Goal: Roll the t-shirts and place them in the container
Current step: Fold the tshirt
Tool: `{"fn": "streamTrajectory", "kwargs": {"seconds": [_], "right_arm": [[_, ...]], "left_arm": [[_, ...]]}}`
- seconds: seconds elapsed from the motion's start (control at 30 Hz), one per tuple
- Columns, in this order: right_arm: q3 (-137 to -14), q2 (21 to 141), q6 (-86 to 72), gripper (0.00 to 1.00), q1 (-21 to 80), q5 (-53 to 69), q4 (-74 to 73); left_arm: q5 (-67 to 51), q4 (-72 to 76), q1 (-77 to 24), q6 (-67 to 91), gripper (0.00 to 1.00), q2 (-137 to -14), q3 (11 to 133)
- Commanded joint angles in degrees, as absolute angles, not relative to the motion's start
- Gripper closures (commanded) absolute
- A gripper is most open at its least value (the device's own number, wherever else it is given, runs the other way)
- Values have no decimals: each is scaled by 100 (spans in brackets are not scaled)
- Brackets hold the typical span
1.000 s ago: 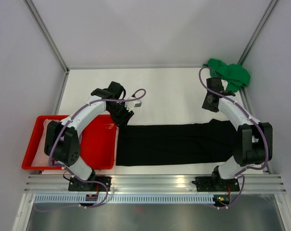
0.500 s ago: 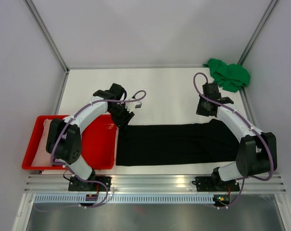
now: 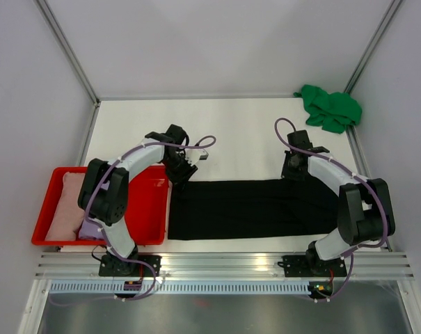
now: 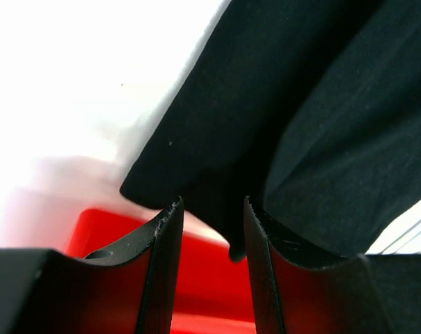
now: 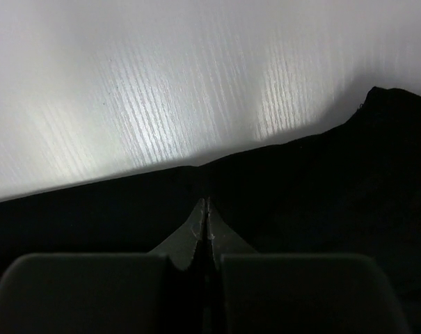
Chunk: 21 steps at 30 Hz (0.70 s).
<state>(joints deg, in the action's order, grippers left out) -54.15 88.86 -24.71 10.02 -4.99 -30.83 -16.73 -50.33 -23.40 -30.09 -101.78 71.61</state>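
The black t-shirt (image 3: pixel 252 209) lies flat as a long folded strip across the front of the table. My left gripper (image 3: pixel 180 170) is at its far left corner, open. In the left wrist view a tip of the black cloth (image 4: pixel 300 104) hangs between the parted fingers of that gripper (image 4: pixel 211 203). My right gripper (image 3: pixel 292 172) sits on the strip's far edge toward the right. In the right wrist view that gripper (image 5: pixel 207 202) is shut over the black cloth (image 5: pixel 321 188), not gripping it. A green t-shirt (image 3: pixel 330 108) is bunched at the back right corner.
A red tray (image 3: pixel 140 216) stands left of the black strip and holds a pale pink tee (image 3: pixel 65 209) and a lavender one (image 3: pixel 92 228). Its red floor (image 4: pixel 210 292) shows under the left fingers. Metal frame posts and white walls border the table.
My right gripper has come away from the green t-shirt, moved left and forward onto the black strip's far edge, and shut. The left gripper moved down and kept the same opening.
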Motion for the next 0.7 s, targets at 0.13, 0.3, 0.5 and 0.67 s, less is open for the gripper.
{"fn": "streamTrajectory", "kwargs": {"seconds": [0.13,0.3,0.5,0.67], "right_arm": [[-4809,8508,-2847,100,1116,-273,-3225],[-4544,8131,-3067,100,1142,-246,-3515],[-4517,8016,-3366,100,1151,-176,-4042],[-4483,7691,-3454,100,1178,-272,-4262]], "left_arm": [[-1591,-4852,-2391,-2988,55,-10301,6873],[-1617,-4860,-2399,-3225,55,-10178,6680],[-1538,-4869,-2452,-3410,55,-9994,6609],[-1600,-4895,-2531,-3507,56,-9791,6610]]}}
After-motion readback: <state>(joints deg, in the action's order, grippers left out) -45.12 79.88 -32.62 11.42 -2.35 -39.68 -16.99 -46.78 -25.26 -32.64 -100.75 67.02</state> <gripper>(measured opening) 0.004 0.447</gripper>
